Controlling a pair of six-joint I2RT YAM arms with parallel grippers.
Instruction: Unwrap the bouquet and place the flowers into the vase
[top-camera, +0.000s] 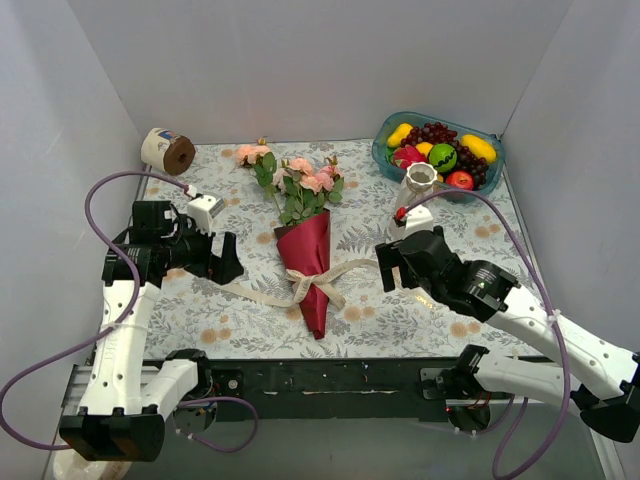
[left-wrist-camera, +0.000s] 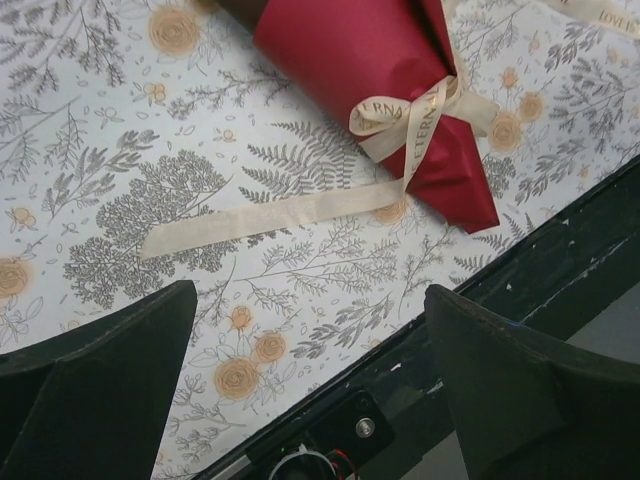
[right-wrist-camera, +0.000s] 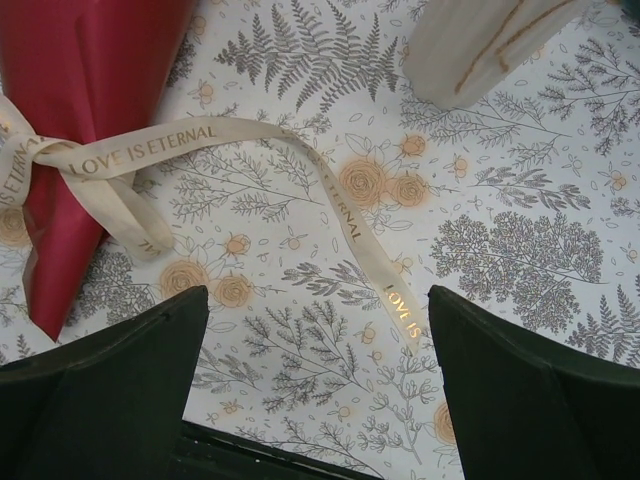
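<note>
Both of your grippers are spread as wide as they go, and neither one is holding or touching anything. Your left gripper hovers over the floral tablecloth just left of the bouquet, fingers pointing toward it. That arm comes up from its base at the near left and bends in at the elbow.

In the left wrist view, one tail of the cream ribbon lies flat on the cloth ahead of the fingers, with the cone's tied narrow end beyond it.

Your right gripper sits on the other side of the cone, with the forearm angled in from the near right corner. Its wrist view shows the other ribbon tail running down between its open fingers.

The bouquet lies flat mid-table, wrapped and tied, tip toward you, with the flowers fanning out at the far end. The vase stands upright behind the right gripper, just in front of the blue fruit bowl. A paper roll sits in the far left corner.
</note>
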